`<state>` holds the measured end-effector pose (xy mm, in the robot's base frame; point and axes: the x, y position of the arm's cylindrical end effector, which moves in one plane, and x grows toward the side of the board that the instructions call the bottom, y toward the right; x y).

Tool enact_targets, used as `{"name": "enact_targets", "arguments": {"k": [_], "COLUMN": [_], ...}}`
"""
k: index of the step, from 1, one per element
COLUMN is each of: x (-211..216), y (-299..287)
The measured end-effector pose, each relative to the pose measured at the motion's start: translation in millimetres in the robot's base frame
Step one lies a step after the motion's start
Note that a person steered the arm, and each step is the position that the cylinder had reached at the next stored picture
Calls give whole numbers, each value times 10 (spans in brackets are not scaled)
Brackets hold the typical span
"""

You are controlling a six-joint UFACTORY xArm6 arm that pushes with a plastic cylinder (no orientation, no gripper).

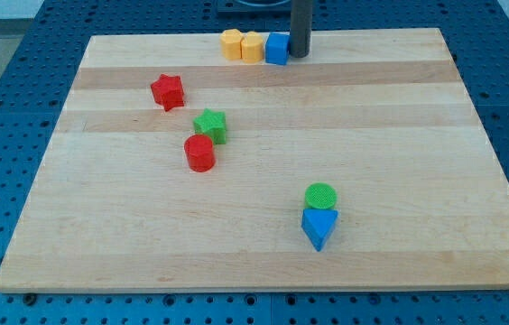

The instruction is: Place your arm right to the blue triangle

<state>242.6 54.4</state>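
Camera view: a pale wooden board [263,262] lies on a blue perforated table [2,108]. At the view's top edge of the board stand three blocks in a row, close together: a yellow block [231,43], a second yellow block [252,47] and a blue cube [277,49]. My tip [299,54] rests on the board just beside the blue cube, on its right in the view; whether the two touch cannot be told. The rod is a plain dark shaft with no jaws, so it clamps nothing. In the view's left half sit a red star [168,91], a green star [210,125] and, just below the latter, a red cylinder [199,153]. The blue triangle [319,227] lies in the view's lower right part, well apart from my tip. A green cylinder [320,196] touches its upper side. The triangle is bright blue, wedge-shaped, with one corner pointing toward the view's bottom.
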Motion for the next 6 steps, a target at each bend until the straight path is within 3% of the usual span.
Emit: {"name": "enact_targets", "arguments": {"k": [1, 6], "x": [203, 2991], "y": [191, 983]}}
